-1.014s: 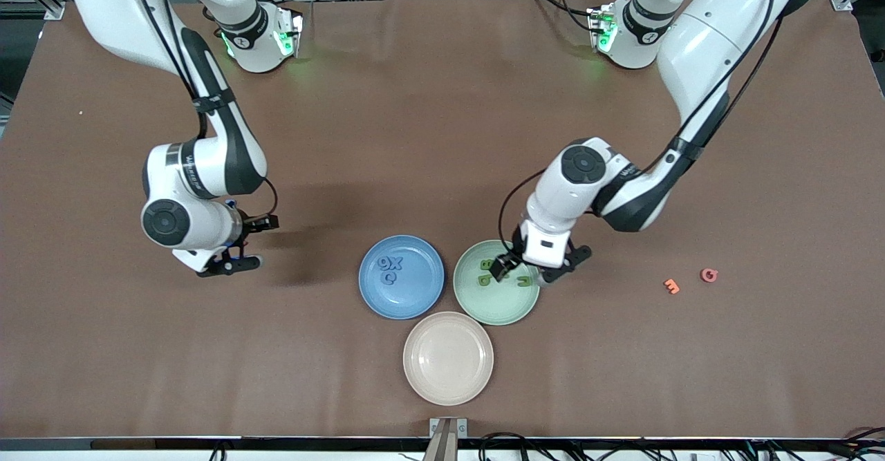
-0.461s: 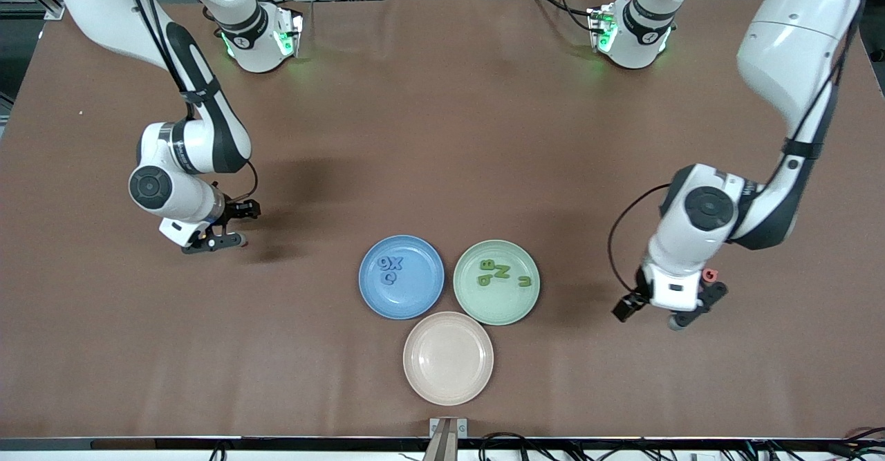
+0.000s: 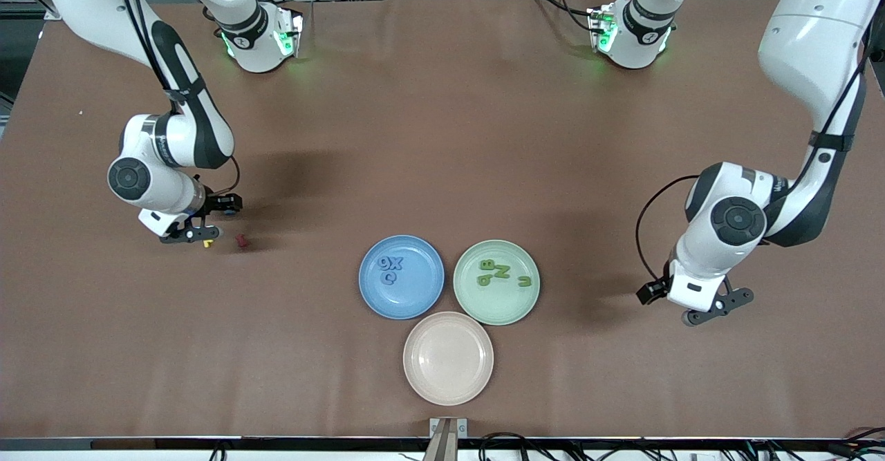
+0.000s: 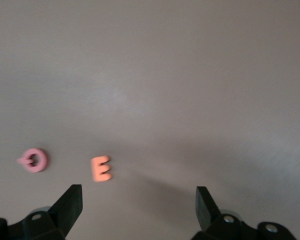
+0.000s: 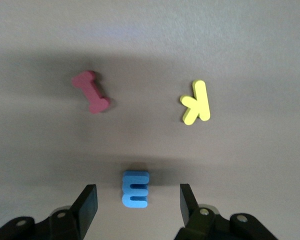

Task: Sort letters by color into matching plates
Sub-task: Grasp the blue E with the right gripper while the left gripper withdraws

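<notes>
Matte plates and soft-looking letters on a dull brown cloth-like table cover

The table cover (image 3: pixel 429 136) looks like smooth matt fabric or paper with faint creases. Nearest the front camera, the beige-pink plate (image 3: pixel 448 358) has a matte, plastic-like finish; the blue plate (image 3: pixel 401 277) and pale green plate (image 3: pixel 496 282), both touching it and farther from the camera, look the same. The pink letter (image 4: pixel 34 160), orange E (image 4: pixel 101 169), red letter (image 5: pixel 91 91), yellow K (image 5: pixel 195 102) and blue E (image 5: pixel 135 188) look like matt foam. Both arms' shells are glossy white plastic; the left gripper (image 4: pixel 137 207) and right gripper (image 5: pixel 137 206) have matt black fingers.
</notes>
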`<action>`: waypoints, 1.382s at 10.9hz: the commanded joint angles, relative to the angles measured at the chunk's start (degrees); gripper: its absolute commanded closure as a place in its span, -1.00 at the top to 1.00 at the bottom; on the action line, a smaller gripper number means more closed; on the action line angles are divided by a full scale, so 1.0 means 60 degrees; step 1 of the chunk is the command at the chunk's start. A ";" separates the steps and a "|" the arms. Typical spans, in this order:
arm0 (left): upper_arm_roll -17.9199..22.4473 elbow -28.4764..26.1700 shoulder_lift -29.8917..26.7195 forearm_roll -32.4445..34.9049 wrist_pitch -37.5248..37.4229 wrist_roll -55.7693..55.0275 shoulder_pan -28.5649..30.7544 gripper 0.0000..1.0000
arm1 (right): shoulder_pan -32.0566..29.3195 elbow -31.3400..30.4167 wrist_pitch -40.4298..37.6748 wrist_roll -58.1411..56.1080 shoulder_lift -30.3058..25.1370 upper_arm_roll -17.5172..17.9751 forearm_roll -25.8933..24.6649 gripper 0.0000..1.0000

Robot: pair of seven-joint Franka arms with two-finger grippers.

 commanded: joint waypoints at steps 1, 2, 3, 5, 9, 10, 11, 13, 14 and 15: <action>-0.0596 -0.1063 -0.1189 -0.0937 -0.0900 0.1655 0.0861 1.00 | -0.0277 -0.0856 0.0729 -0.0023 -0.0323 0.0071 -0.0177 0.38; -0.0567 -0.1446 -0.1512 -0.1216 -0.0900 0.1788 0.0832 1.00 | -0.0278 -0.0871 0.0730 -0.0023 -0.0308 0.0071 -0.0177 0.31; -0.0552 -0.1827 -0.1864 -0.1277 -0.0886 0.1819 0.0803 1.00 | -0.0278 -0.0871 0.0744 -0.0023 -0.0279 0.0071 -0.0177 0.22; -0.0116 -0.2356 -0.2538 -0.2020 -0.0871 0.2589 0.0570 1.00 | -0.0263 -0.0871 0.0715 0.0006 -0.0206 0.0086 -0.0163 0.11; 0.2141 -0.3643 -0.4411 -0.4236 -0.0871 0.5566 -0.0909 1.00 | -0.0205 -0.0857 0.0715 0.0109 -0.0074 0.0101 -0.0119 0.06; 0.2187 -0.3763 -0.4735 -0.4367 -0.0885 0.5569 -0.0940 1.00 | -0.0190 -0.0857 0.0729 0.0109 -0.0030 0.0101 -0.0104 0.04; 0.2246 -0.3750 -0.4985 -0.4528 -0.0886 0.5540 -0.0941 1.00 | -0.0190 -0.0842 0.0744 0.0109 -0.0015 0.0115 -0.0090 -0.03; 0.2653 -0.3560 -0.5570 -0.4691 -0.0886 0.5597 -0.1028 1.00 | -0.0175 -0.0828 0.0744 0.0109 0.0058 0.0115 -0.0046 -0.20; 0.2816 -0.3313 -0.5834 -0.4792 -0.0958 0.5613 -0.1130 1.00 | -0.0175 -0.0813 0.0744 0.0109 0.0073 0.0130 -0.0031 -0.39; 0.2962 -0.3064 -0.5982 -0.4996 -0.1321 0.5627 -0.1262 1.00 | -0.0175 -0.0798 0.0730 0.0109 0.0073 0.0144 -0.0031 -0.68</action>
